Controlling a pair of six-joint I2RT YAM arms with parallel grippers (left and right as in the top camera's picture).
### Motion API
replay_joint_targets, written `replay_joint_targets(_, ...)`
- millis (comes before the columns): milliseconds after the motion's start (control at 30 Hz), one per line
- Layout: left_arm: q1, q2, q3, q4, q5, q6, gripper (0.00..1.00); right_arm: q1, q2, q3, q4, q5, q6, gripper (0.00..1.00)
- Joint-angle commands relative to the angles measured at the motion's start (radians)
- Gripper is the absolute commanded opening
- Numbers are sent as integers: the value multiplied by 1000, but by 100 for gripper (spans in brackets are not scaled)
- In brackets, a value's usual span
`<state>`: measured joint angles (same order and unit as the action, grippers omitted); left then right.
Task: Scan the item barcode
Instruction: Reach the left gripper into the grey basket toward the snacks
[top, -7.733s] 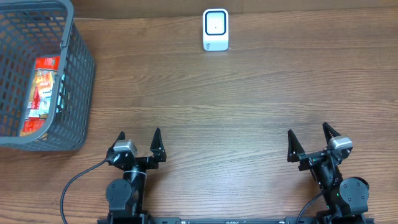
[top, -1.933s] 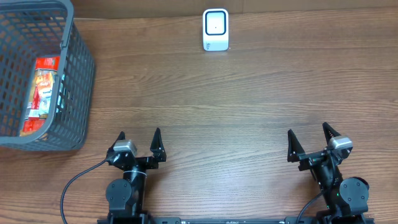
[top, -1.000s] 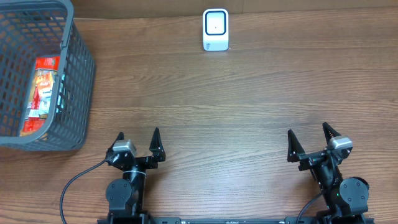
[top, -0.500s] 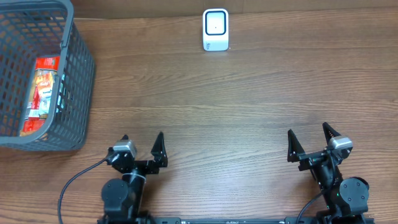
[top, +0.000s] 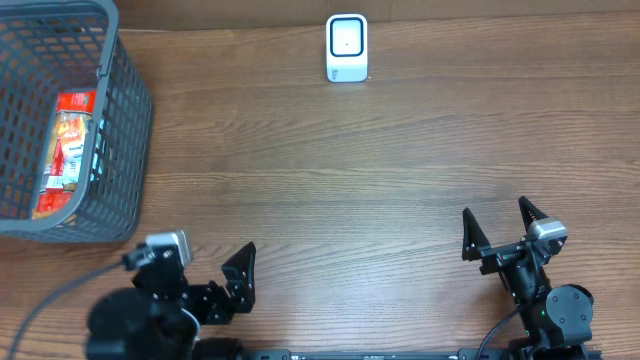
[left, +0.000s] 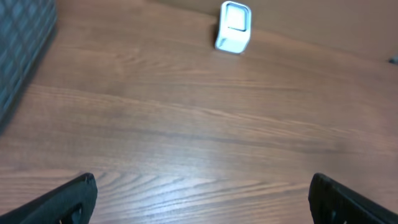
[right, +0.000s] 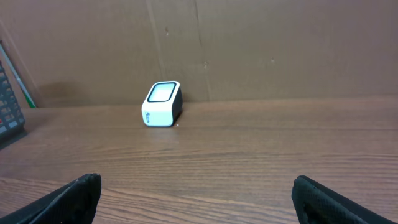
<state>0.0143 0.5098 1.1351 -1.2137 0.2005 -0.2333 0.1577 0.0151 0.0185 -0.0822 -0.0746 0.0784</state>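
Packet (top: 70, 140) lies in basket (top: 130, 150); scanner (top: 347, 47) upright, well apart.

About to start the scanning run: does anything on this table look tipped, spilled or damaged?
Nothing stands out. The white box-shaped barcode scanner stands upright at the far edge of the wooden table, and the grey plastic mesh basket sits upright on the left with the red-orange snack packet inside it. No spill or damage shows.

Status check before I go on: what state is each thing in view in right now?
left gripper: open, empty.
right gripper: open, empty.
basket: upright, packet inside.
packet: lying in the basket, not picked up.
scanner: upright, nothing in front of it.
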Motion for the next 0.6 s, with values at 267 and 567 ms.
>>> replay_joint_targets(267, -3, 431, 473, -54, 126, 167, 100, -3, -6, -10, 5, -2, 3, 100)
replay_joint_targets(567, 1, 536, 476, 142, -267, 114, 97, -3, -6, -10, 5, -2, 3, 100)
